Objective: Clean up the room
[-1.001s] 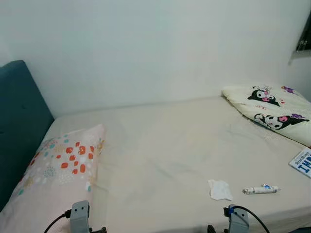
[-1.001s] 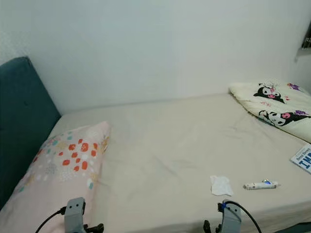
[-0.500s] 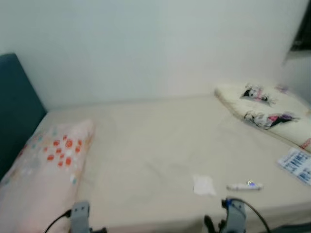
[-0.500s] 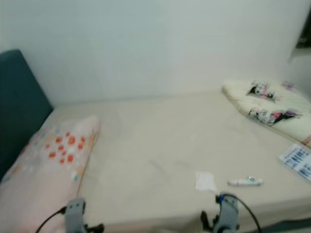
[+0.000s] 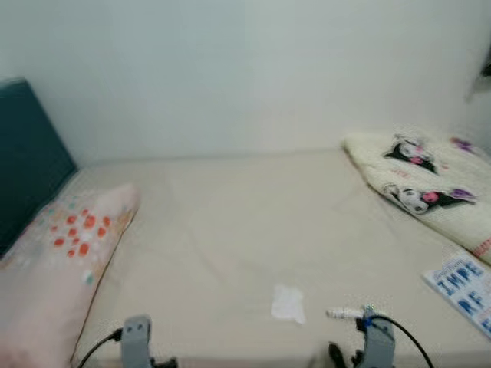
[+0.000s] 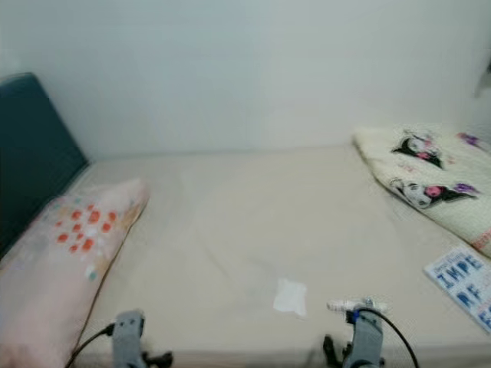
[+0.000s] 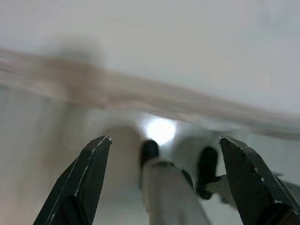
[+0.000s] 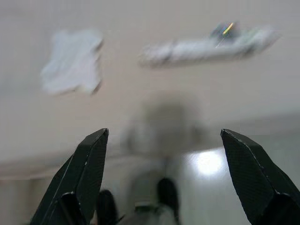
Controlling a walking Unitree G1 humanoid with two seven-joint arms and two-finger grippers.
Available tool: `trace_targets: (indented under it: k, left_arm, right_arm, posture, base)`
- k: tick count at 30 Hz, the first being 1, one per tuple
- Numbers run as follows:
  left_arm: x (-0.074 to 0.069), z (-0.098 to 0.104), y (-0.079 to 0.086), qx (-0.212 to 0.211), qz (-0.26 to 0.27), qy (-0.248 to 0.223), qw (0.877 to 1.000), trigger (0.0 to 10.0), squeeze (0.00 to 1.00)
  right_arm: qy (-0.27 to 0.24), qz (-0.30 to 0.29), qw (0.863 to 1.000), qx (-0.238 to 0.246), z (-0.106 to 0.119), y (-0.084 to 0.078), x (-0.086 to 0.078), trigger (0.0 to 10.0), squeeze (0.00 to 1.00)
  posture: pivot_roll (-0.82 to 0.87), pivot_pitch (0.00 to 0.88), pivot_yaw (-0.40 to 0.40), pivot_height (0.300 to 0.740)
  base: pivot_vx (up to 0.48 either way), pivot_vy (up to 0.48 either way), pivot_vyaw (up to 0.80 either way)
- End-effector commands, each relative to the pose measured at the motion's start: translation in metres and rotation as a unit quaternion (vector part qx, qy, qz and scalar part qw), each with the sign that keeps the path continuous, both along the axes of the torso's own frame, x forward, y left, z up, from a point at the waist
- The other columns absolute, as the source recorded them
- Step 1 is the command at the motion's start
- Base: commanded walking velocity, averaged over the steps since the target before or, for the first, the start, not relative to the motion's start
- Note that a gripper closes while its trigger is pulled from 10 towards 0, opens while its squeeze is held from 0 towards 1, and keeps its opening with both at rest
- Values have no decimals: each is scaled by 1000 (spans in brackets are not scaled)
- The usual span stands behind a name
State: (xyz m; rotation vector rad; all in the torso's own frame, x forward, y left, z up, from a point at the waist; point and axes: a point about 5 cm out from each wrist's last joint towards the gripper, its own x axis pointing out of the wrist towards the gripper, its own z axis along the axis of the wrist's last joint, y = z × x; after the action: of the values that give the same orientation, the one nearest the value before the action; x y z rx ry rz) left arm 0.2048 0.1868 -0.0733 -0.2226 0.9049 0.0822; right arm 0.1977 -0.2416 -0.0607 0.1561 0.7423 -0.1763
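A crumpled white tissue lies on the cream bed near its front edge, with a small white tube just to its right. The right wrist view looks down on the same tissue and tube beyond the bed's edge. My right gripper hangs open in front of the bed, below the tube, holding nothing. My left gripper is open too, low at the bed's front left. Both wrists show at the bottom of the eye views.
A pink patterned pillow lies at the left beside a teal headboard. A folded cartoon-print quilt sits at the back right. A blue-and-white booklet lies at the right edge. White wall behind.
The camera has shifted right and the view is blurred; tissue and tube now sit further left and lower in the picture. More of the booklet shows. Nothing on the bed has moved.
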Motion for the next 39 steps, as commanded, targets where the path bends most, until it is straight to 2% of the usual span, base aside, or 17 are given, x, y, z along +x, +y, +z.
trace_targets:
  k: [1,12,19,23,34,39]
  left_arm:
    - [-2,-1,3,4,1,4,1000,10000,0]
    - [9,5,0,3,7,-11,1000,10000,0]
    - [16,9,-3,-5,11,-23,1000,10000,0]
    - [17,9,-5,-8,8,-26,1000,10000,0]
    - [15,8,-5,-7,11,-23,1000,10000,0]
    - [14,7,-5,-7,13,-21,1000,10000,0]
  right_arm:
    - [0,2,1000,3,-1,8,3,10000,0]
    - [-5,-18,1000,8,2,3,7,10000,0]
    - [2,-12,1000,3,6,0,13,10000,0]
    - [-15,-9,1000,-2,11,0,21,10000,0]
    - [-44,22,999,-3,22,4,36,10000,0]
    - [-57,29,998,-3,25,5,40,10000,0]
  posture:
    - [-29,0,55,740]
    - [-39,0,58,740]
    - [-46,0,57,735]
    - [-53,0,61,715]
    - [-52,0,55,670]
    - [-52,0,53,665]
  base:
    - [0,-480,0]
    - [0,-431,0]
    - [0,0,0]
    - [0,0,0]
    - [0,0,0]
    - [0,0,0]
